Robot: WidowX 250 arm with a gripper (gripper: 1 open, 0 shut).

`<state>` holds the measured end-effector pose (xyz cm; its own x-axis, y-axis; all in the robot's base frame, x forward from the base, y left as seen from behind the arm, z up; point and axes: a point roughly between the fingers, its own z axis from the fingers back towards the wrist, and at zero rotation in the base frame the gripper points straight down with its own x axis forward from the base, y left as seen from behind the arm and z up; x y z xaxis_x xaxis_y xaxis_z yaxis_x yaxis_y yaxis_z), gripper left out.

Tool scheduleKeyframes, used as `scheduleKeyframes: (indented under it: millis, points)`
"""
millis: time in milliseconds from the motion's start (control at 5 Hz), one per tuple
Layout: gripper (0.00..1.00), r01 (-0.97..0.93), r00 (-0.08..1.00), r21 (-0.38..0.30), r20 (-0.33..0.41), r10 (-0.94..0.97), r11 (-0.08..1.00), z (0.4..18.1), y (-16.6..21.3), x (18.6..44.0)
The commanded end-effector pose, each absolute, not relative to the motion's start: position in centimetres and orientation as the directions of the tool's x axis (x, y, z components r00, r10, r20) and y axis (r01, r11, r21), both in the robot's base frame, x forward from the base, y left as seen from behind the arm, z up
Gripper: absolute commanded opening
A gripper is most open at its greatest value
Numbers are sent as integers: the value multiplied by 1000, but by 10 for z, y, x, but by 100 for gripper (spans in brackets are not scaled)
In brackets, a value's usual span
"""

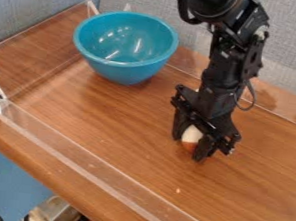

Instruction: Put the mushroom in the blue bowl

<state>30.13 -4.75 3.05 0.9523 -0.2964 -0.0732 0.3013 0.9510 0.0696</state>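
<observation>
One blue bowl [124,45]; one mushroom [191,137]; one black robot arm [232,62] with one end effector [199,142]; one wooden counter [96,112].
</observation>
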Motion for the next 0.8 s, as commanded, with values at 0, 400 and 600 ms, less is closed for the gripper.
scheduleKeyframes:
  millis: [0, 400, 600]
  points:
    - [0, 299, 954, 82, 12, -301, 951, 55, -45, 308]
    - [0, 312, 948, 79, 34, -316, 947, 61, -47, 308]
    - [0, 318, 946, 76, 44, -321, 945, 63, -48, 308]
